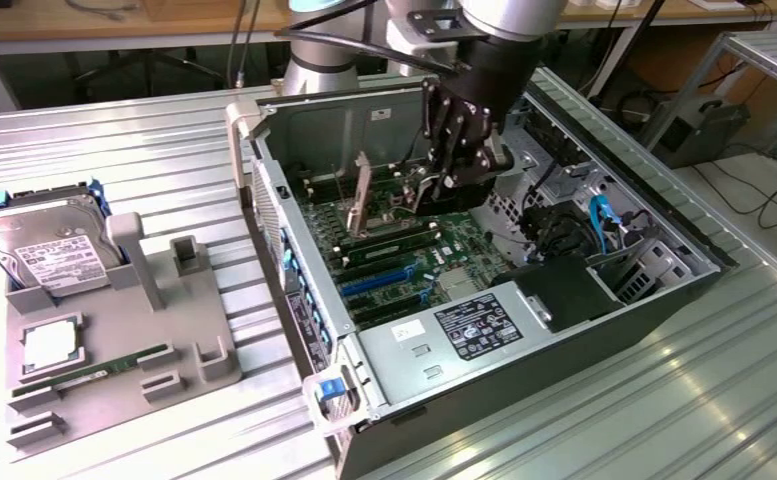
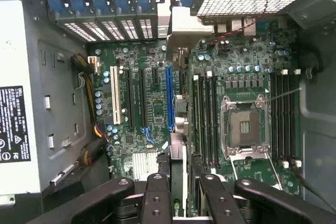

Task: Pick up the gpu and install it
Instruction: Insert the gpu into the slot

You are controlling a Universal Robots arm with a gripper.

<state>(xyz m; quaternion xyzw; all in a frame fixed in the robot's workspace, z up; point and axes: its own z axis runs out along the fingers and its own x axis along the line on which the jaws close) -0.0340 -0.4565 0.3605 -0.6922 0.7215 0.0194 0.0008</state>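
At the exterior view's left, a grey fixture tray sits on the ribbed metal counter. It keeps the spare parts sorted and within reach: a hard drive propped in its cradle and a green memory stick lying flat near the front.

Next comes the open computer case, laid on its side so the motherboard faces up and the arm can come in from above. Its near wall stands tall beside the expansion bays, so that side gives little room for sideways travel.

The gripper is down inside the case, with its fingers clamped on the gpu. The card is held on edge, which makes sense because its connector edge must point down at the board. Its silvery bracket end points towards the rear wall with the blue-clipped slot covers.

In the wrist view the card runs parallel to the slots, just beside the blue slot, between that slot and the nearest bank of memory slots. The white slot lies further off on the other side of the blue one. The lane is narrow, with slot walls and capacitors close on both flanks. The card's edge has not yet seated in a slot; I judge it is still well above the board.

Further right lie the open CPU socket, then the drive cage and cables at the exterior view's right, well apart from the card. The power supply closes off the near end.
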